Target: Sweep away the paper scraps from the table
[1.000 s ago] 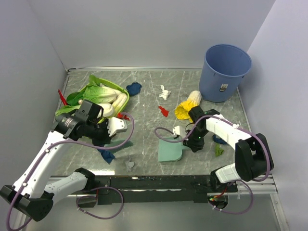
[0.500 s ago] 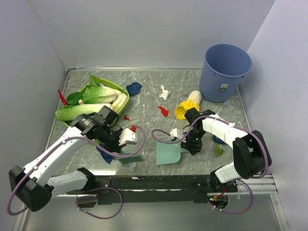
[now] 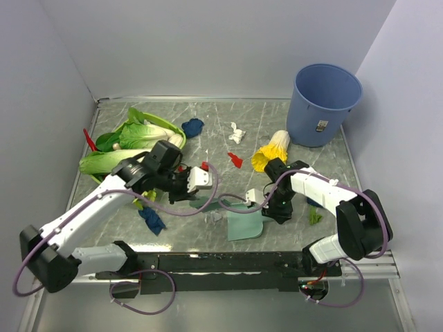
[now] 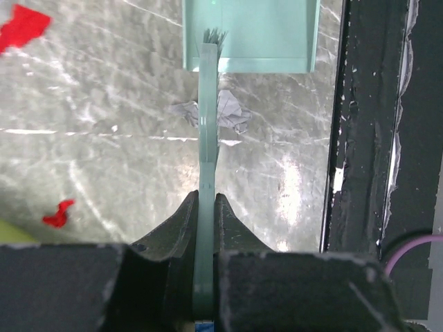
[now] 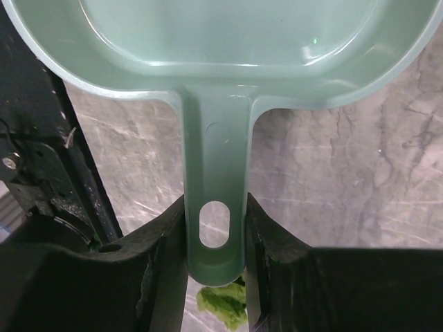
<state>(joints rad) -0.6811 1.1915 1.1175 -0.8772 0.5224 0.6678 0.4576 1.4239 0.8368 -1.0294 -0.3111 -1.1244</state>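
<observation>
1. Of the paper scraps (image 4: 228, 111), one pale wad lies on the table (image 3: 208, 114), under the raised teal brush (image 4: 208, 138), just near of the dustpan (image 4: 249, 34) mouth.
2. Dark blue, red and white wads lie scattered farther off.
3. The left gripper (image 4: 205, 207) pinches the brush handle.
4. The right gripper (image 5: 214, 238) is clamped on the dustpan handle.
5. The surface is glossy grey-green marble, enclosed by pale walls (image 3: 208, 48).
6. A blue bin (image 3: 325, 97) stands far right and leafy greens (image 3: 135, 138) lie far left.

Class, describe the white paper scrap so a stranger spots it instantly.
Start at the blue bucket in the far right corner. Left of it lies the white paper scrap, a red scrap just nearer. No other scrap near it is white.
</observation>
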